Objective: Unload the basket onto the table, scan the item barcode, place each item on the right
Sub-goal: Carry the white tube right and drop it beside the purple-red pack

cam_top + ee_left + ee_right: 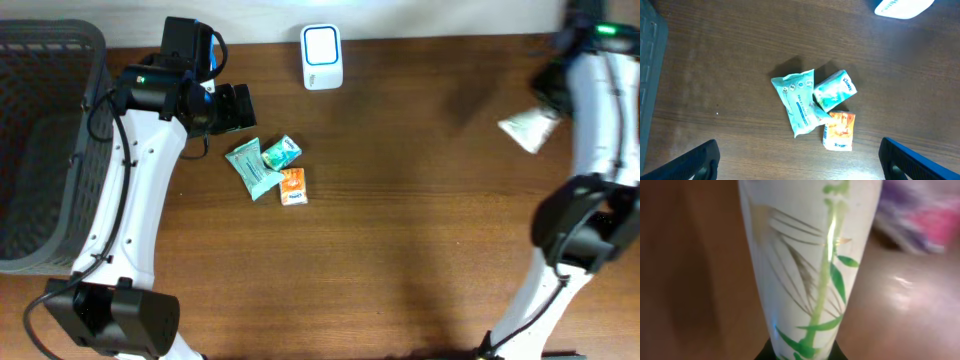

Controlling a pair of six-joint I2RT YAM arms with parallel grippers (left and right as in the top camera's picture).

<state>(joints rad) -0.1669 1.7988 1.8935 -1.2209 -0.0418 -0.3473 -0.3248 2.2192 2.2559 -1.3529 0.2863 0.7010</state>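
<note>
**A:** Any writing you can read?

**B:** Not for certain. The white packet (805,255) has green leaves and thin brownish strokes printed on it, and no words show on the side facing the wrist camera. The teal packet (797,102) has a blue line of text and a row of small round marks, all too small to read. The small green packet (835,90) and the orange packet (839,131) carry lettering too, but it is equally unclear.

**A:** What else is on the table?

**B:** A white scanner (322,57) with a blue-edged window stands at the top centre of the overhead view. A grey basket (40,150) fills the left edge. The three small packets lie touching in a heap left of centre, below and to the left of the scanner. The teal one's corner lies over the orange one. Nothing lies on the bare wood between the scanner and the right side.

**A:** And the grippers?

**B:** The right gripper (801,354) is clenched on the narrow end of the white packet. It holds the packet above the table at the upper right of the overhead view, well apart from the scanner. The left gripper (235,107) is spread wide with nothing in it. It hangs just up and left of the heap without touching it.
</note>
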